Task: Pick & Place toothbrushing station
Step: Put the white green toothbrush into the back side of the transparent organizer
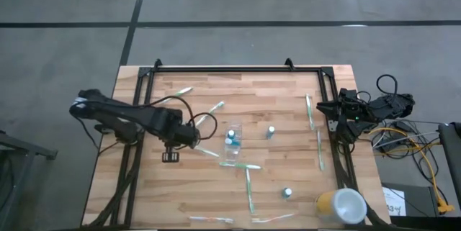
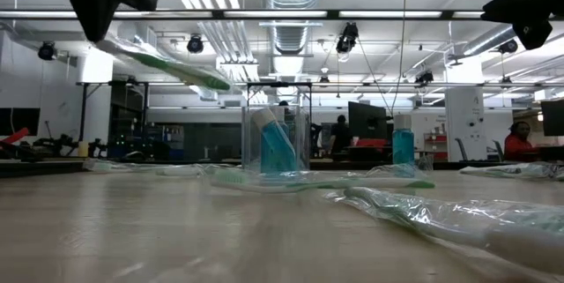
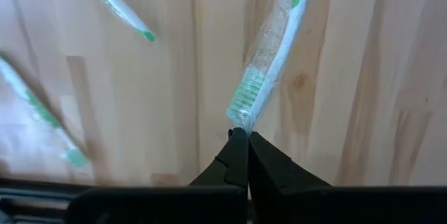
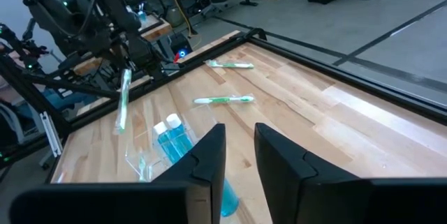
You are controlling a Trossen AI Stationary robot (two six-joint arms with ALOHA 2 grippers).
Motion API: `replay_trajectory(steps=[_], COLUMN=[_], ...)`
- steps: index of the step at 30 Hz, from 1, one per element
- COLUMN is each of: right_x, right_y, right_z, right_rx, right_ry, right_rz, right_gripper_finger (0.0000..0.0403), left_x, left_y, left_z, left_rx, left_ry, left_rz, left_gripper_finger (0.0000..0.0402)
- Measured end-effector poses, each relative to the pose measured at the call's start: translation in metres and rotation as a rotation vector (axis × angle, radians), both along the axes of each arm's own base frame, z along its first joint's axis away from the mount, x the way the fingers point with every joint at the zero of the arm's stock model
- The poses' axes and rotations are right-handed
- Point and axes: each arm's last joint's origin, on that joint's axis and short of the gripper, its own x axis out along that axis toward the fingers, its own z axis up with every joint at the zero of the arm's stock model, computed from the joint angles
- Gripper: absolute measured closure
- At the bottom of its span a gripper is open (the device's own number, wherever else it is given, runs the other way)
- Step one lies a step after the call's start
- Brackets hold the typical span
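Observation:
My left gripper (image 1: 193,134) is over the table's left middle, shut on a wrapped white-and-green toothbrush (image 3: 269,56) held above the wood; it also shows in the low view (image 2: 167,67). A small clear cup (image 1: 232,139) stands on its base at mid-table with a bluish, white-capped tube (image 2: 275,142) leaning inside. A second tube (image 1: 271,132) stands to its right, a third (image 1: 287,193) nearer the front. Several more toothbrushes lie flat around them. My right gripper (image 4: 239,147) is open and empty at the table's right edge. My left gripper pinches one end of the toothbrush's clear wrapper (image 3: 239,118) between its two fingertips, coming from above. The toothbrush reaches away from the fingers, lengthwise in line with them. It is lifted clear of the table and hangs slanting below the gripper (image 4: 123,102).
A larger yellow cup with a white top (image 1: 341,206) lies at the front right corner. A black frame (image 1: 238,70) runs along the far edge and both sides. Loose toothbrushes lie at the far left (image 1: 180,91), right (image 1: 310,111) and front (image 1: 249,190).

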Motion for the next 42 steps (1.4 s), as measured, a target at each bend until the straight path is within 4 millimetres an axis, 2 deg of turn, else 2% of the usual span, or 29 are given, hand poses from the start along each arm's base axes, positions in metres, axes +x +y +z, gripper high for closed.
replay_trajectory(steps=[11, 22, 32, 42], right_x=[0.0, 0.0, 0.0, 0.0], right_y=[0.0, 0.0, 0.0, 0.0], right_z=[0.0, 0.0, 0.0, 0.0], right_rx=[0.0, 0.0, 0.0, 0.0], right_ry=[0.0, 0.0, 0.0, 0.0], right_rz=[0.0, 0.0, 0.0, 0.0], right_gripper_finger=[0.0333, 0.0325, 0.0332, 0.0327], left_x=[0.022, 0.034, 0.029, 0.019], left_y=[0.003, 0.017, 0.019, 0.018], left_z=[0.005, 0.003, 0.01, 0.011], left_rx=[0.081, 0.129, 0.136, 0.098], left_ry=[0.042, 0.042, 0.009, -0.187], left_rz=[-0.069, -0.029, -0.036, 0.029], left_gripper_finger=[0.0401, 0.0401, 0.04, 0.0401])
